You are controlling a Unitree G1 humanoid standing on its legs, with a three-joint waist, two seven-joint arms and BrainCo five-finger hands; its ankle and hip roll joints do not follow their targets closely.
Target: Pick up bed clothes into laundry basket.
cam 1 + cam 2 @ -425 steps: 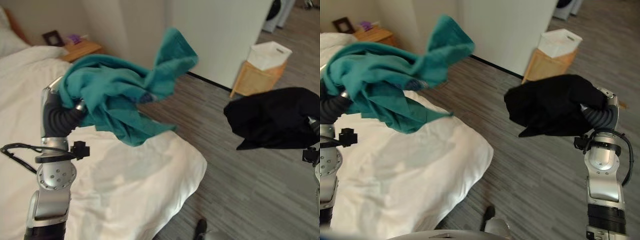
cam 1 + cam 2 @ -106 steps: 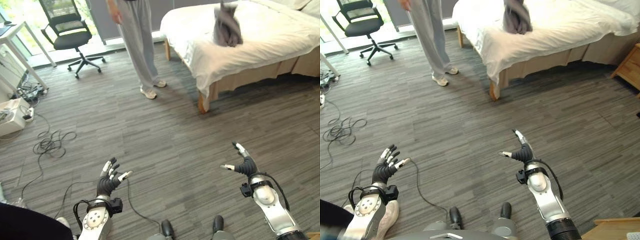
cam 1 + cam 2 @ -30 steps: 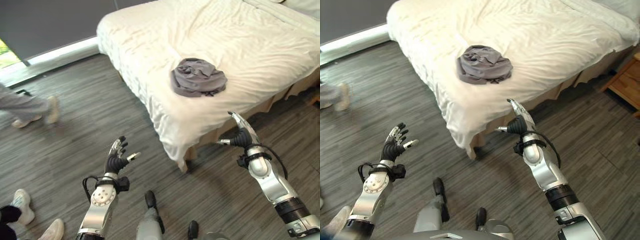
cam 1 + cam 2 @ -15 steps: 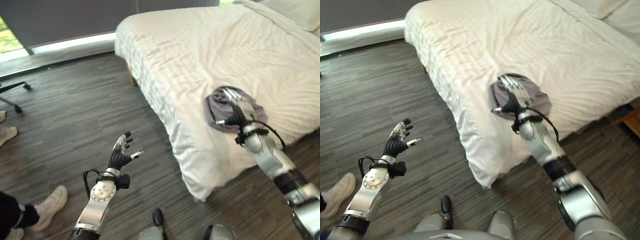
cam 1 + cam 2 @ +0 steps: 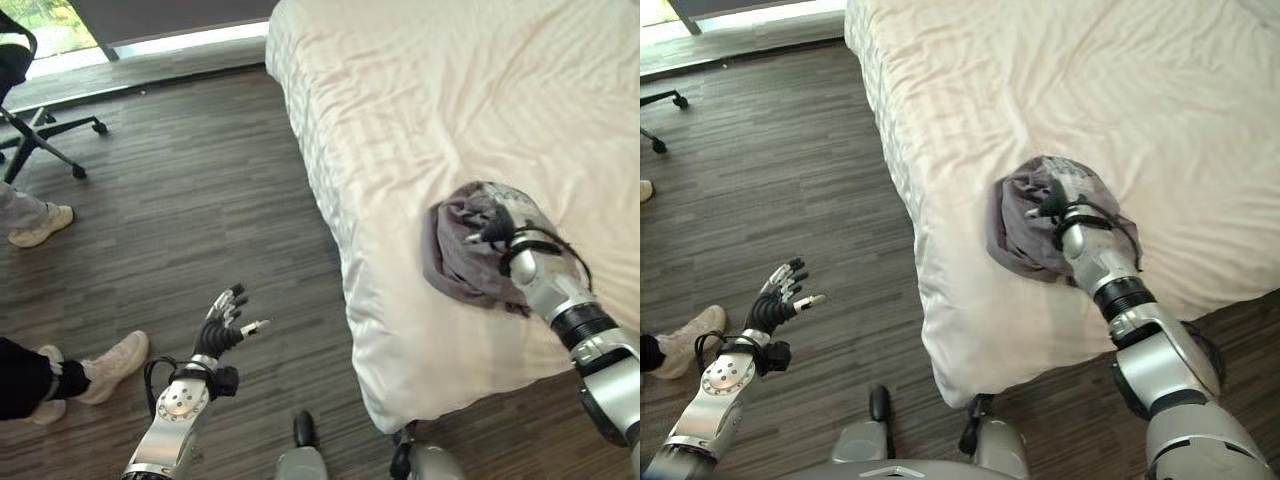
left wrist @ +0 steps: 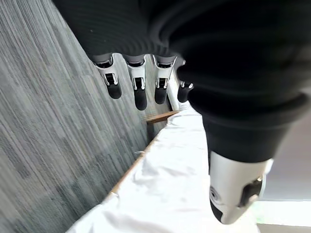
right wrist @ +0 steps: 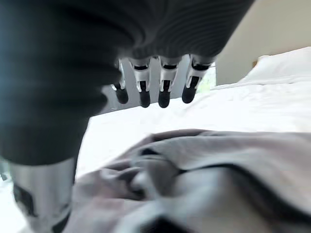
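My right hand (image 5: 497,226) is over the crumpled grey garment (image 5: 460,255), its fingers (image 7: 164,87) straight and spread above the cloth, gripping nothing. The garment lies bunched on the white bed (image 5: 420,110), near the bed's near-left edge. My left hand (image 5: 222,328) hangs open with fingers splayed over the dark wood floor (image 5: 180,220), well left of the bed. A person's shoes (image 5: 115,360) show at far left, an office chair's base (image 5: 45,135) beyond
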